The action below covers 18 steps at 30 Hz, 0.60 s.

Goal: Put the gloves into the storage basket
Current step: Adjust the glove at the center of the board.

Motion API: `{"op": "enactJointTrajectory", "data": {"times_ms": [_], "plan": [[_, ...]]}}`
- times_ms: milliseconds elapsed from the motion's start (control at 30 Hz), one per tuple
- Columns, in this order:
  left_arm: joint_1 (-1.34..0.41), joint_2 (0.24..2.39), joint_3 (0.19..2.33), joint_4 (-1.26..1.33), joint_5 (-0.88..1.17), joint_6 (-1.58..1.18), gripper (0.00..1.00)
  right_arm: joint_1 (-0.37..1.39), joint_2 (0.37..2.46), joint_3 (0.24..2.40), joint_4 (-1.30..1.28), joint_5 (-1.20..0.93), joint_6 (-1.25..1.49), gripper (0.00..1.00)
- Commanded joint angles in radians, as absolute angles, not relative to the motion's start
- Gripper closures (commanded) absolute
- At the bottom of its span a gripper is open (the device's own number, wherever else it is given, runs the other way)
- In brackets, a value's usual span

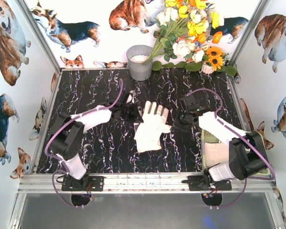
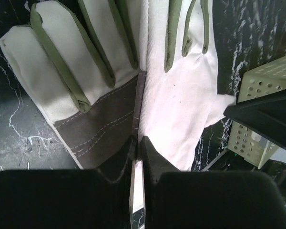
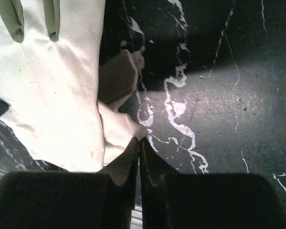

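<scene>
**Both grippers pinch the gloves mid-counter**

The gloves (image 1: 150, 126) lie flat and overlapped on the black marbled counter (image 1: 95, 143). They are cream-white cloth with olive finger strips and a grey-brown palm patch (its stitching shows). The left gripper (image 1: 129, 113) is clamped on their left side. The right gripper (image 1: 175, 126) is closed on a cloth fold at their right. The basket (image 2: 262, 86) stands apart, near the right arm.

We look steeply down on the whole table (image 1: 109, 152) from above and behind. Each wrist view sits close over its own jaws, sharing the gloves (image 2: 171, 105), probably those seen overhead.
</scene>
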<state>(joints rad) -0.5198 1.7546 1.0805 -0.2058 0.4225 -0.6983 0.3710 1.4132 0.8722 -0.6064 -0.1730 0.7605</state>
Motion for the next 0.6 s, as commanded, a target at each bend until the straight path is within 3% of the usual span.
{"op": "enactJointTrajectory", "data": {"times_ms": [0,333,567], "plan": [[-0.528,1.665,1.018,-0.121,0.370,-0.755,1.00,0.376,1.379,0.957,-0.610,-0.164,0.734,1.00],[-0.581,1.534,0.865,-0.032,0.226,-0.921,1.00,0.394,1.496,1.112,-0.628,-0.159,0.675,1.00],[-0.595,1.490,0.782,-0.046,0.161,-0.953,1.00,0.406,1.548,1.108,-0.614,-0.170,0.672,1.00]]}}
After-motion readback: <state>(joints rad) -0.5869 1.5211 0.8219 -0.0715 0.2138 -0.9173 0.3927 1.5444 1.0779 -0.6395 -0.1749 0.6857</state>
